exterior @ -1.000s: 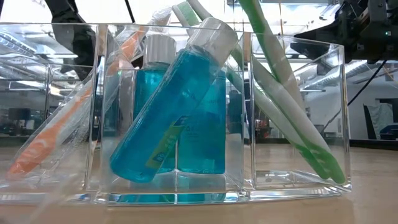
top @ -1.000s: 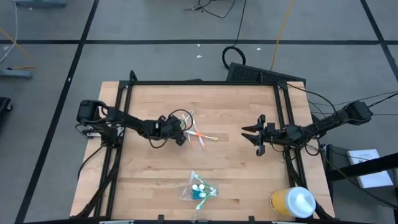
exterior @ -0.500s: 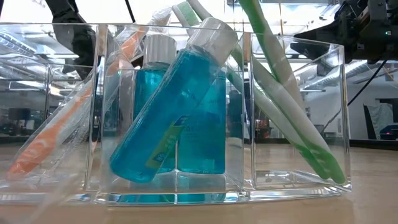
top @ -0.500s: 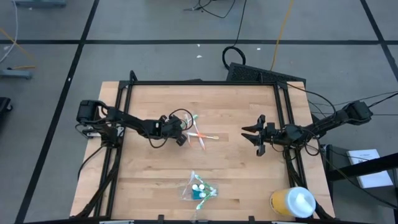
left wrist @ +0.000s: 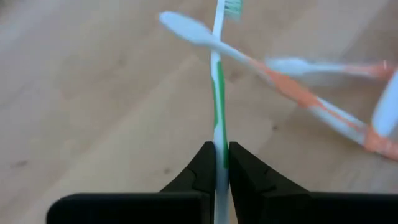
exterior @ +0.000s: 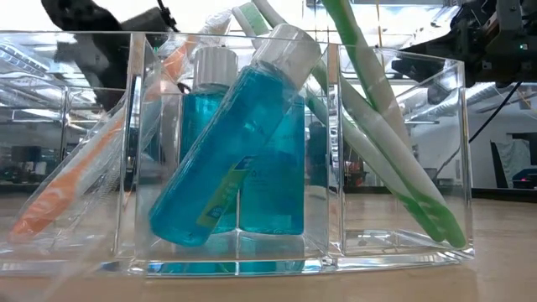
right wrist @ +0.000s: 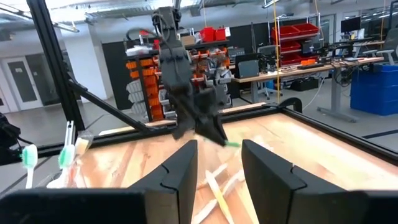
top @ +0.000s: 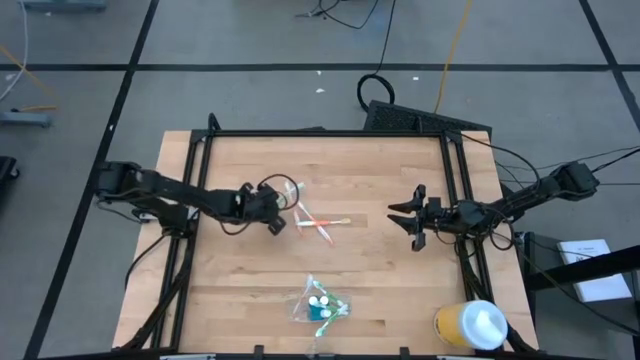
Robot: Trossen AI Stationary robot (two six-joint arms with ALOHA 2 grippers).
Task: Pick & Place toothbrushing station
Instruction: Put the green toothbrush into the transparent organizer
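Note:
The toothbrushing station (top: 320, 305), a clear holder with blue bottles (exterior: 239, 151) and green-white toothbrushes (exterior: 394, 143), stands on its base near the table's front edge. My left gripper (top: 272, 212) is at the table's left middle, shut on a green-white toothbrush (left wrist: 217, 81). Two orange-white toothbrushes (top: 322, 222) lie crossed on the wood just to its right. Over the right middle of the table my right gripper (top: 410, 218) hangs open, nothing between its fingers (right wrist: 186, 171). My left gripper pinches the green-white toothbrush's handle (left wrist: 219, 155) between its two fingertips. It comes from the table's left, slanting down. The brush runs straight on out past the fingertips, its bristle head (left wrist: 231, 6) farthest away, above the orange-white brushes and off the wood.
A yellow cup with a white lid (top: 470, 325) stands at the front right corner. A black frame (top: 330, 133) runs along the table's far edge and both sides. Bare wood lies between the loose brushes and the station.
My left gripper has shut on the green-white toothbrush's handle, then risen. The brush has come up off the wood with it. The orange-white brushes have shifted and turned a little.

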